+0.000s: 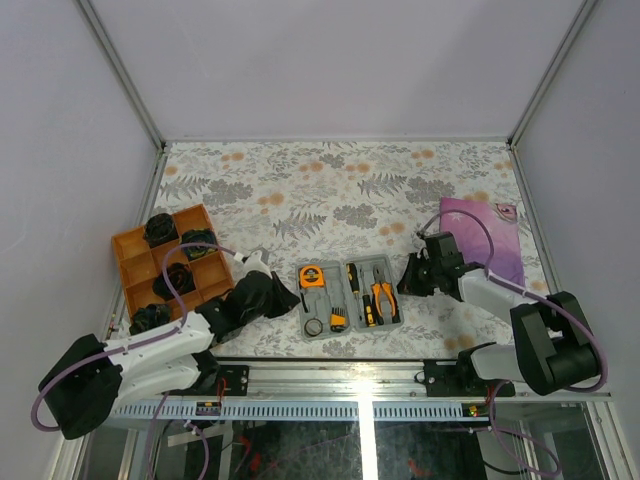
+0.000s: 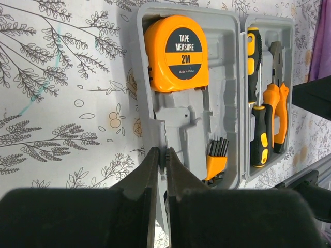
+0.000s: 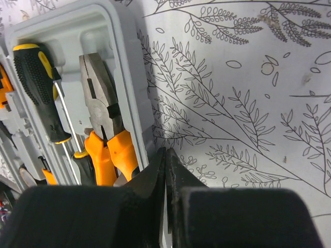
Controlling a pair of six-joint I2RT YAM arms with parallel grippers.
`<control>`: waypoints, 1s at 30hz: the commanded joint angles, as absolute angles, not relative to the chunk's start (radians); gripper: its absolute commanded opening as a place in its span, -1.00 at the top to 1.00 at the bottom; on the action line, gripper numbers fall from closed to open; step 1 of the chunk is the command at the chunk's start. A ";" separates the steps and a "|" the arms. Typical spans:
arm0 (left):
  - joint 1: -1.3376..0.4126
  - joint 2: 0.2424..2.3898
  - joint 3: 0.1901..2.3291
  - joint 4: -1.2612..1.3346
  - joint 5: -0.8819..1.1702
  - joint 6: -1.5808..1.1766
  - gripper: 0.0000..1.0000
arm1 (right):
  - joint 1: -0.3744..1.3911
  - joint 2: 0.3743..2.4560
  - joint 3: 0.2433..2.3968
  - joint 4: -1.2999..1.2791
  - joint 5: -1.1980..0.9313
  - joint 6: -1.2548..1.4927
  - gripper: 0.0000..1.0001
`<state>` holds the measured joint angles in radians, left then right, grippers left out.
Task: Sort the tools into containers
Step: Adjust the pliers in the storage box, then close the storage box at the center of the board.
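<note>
open tool case (image 1: 327, 301) lying flat on the tabletop (image 1: 330, 185), close to the near edge and about midway between the left and right edges, hinge running near to far. left half: round orange tape measure (image 2: 176, 51) in the far recess; black-and-orange bit set (image 2: 217, 155) near the hinge at the near end; small black tape ring (image 1: 314, 326) beside it, towards the case's left rim. right half: black-and-yellow-handled screwdriver (image 3: 39, 88) next to the hinge, with a second handle lying just nearer; orange-handled pliers (image 3: 103, 129) between the screwdriver and the case's right rim, steel nose pointing to the far edge.

left gripper (image 2: 162, 155) reaches in from the near-left corner to the case's left rim at about its middle. its fingers are drawn together with a thin grey strip between the tips, probably the rim itself held in the pinch. right gripper (image 3: 165, 152) sits at the case's right rim, level with the pliers' handles. its fingers are pressed together tip to tip, just outside the rim, over the printed cover.

orange divided tray (image 1: 135, 250) holding black items, by the left edge; purple cloth (image 1: 490, 235) by the right edge, behind the right arm.
</note>
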<state>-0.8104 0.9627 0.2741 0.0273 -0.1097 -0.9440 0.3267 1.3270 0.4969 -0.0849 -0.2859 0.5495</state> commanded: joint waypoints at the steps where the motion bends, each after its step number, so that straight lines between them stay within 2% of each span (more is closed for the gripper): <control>1: -0.812 0.997 0.304 0.074 -0.063 -0.908 1.00 | 0.335 1.296 0.438 0.042 -0.478 0.577 0.99; 16: -0.813 1.050 0.337 0.100 -0.033 -0.894 1.00 | 0.335 1.050 0.364 0.185 -0.569 0.646 0.99; 30: -0.814 1.068 0.338 0.118 -0.020 -0.897 1.00 | 0.335 0.992 0.210 0.507 -0.572 0.883 0.99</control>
